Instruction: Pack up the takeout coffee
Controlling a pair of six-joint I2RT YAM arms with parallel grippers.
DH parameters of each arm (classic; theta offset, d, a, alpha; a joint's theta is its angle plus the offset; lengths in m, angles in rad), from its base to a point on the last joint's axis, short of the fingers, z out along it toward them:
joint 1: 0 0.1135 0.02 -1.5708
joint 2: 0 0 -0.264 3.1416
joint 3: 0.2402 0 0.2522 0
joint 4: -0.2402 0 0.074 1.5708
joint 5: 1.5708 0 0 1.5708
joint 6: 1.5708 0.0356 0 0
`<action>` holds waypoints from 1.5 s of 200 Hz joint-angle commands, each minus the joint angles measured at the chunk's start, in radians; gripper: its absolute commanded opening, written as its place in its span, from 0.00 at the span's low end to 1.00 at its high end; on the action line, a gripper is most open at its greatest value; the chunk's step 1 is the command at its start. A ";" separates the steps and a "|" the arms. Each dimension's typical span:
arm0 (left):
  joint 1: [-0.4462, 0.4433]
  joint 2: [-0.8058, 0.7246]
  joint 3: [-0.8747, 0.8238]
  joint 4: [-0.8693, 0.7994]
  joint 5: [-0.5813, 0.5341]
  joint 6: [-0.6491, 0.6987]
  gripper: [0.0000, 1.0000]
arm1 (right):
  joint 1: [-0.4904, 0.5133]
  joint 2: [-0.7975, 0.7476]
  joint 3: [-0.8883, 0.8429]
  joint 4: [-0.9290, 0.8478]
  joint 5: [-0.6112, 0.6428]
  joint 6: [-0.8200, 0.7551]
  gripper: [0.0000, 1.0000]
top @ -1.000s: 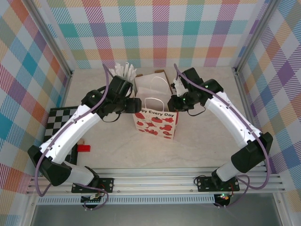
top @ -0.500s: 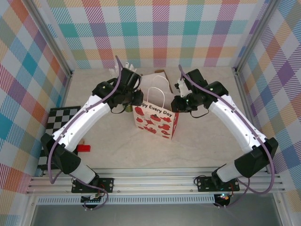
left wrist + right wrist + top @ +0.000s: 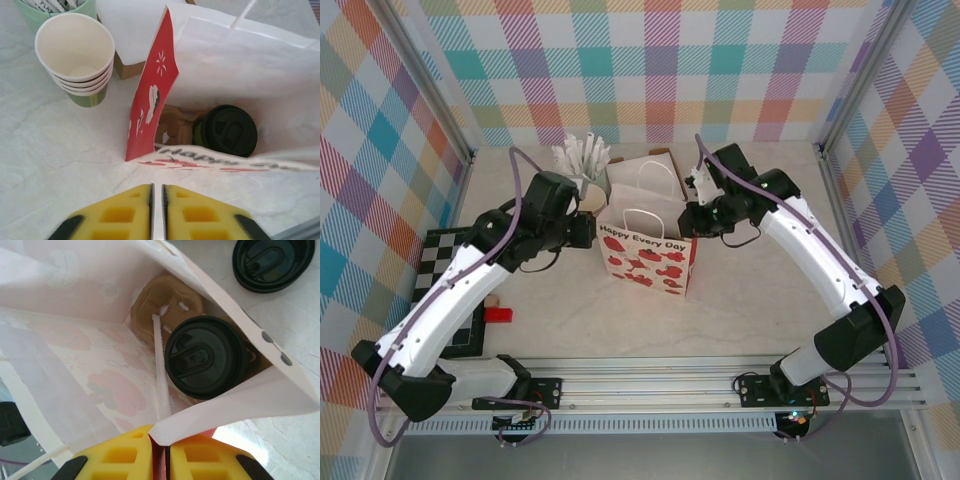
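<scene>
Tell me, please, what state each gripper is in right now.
Left gripper: closed, fingers together, holding nothing.
Right gripper: closed on the rim of the paper bag.

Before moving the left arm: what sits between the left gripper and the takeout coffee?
Left wrist view: bare table, then the paper bag's printed wall, stand between the left gripper and the takeout coffee.

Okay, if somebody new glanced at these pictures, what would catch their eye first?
First, the red-and-white paper bag standing mid-table between the two arms. Inside it, the takeout coffee sits black lid up in a brown cup carrier. The right gripper pinches the bag's rim, and a stack of lidless cups stands just outside the bag on the left arm's side.
</scene>
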 commanded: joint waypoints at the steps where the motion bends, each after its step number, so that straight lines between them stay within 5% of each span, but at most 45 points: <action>1: 0.012 -0.052 -0.028 -0.019 -0.042 -0.051 0.41 | 0.011 0.019 0.042 -0.028 -0.028 -0.037 0.14; 28: 0.060 0.000 0.027 -0.005 -0.011 0.028 0.54 | 0.010 0.005 0.044 -0.033 -0.002 -0.035 0.14; 106: 0.083 0.365 0.318 -0.042 0.030 0.221 0.61 | 0.010 -0.017 0.013 -0.020 0.009 -0.013 0.14; 170: 0.083 0.377 0.343 -0.075 0.005 0.240 0.17 | 0.015 -0.018 0.020 -0.025 -0.011 -0.015 0.14; 215: 0.083 0.237 0.247 -0.103 -0.047 0.141 0.00 | 0.034 -0.011 0.035 -0.032 -0.036 -0.007 0.14; 300: 0.151 0.044 0.058 -0.108 -0.163 0.049 0.00 | 0.107 0.111 0.153 0.051 -0.043 0.032 0.15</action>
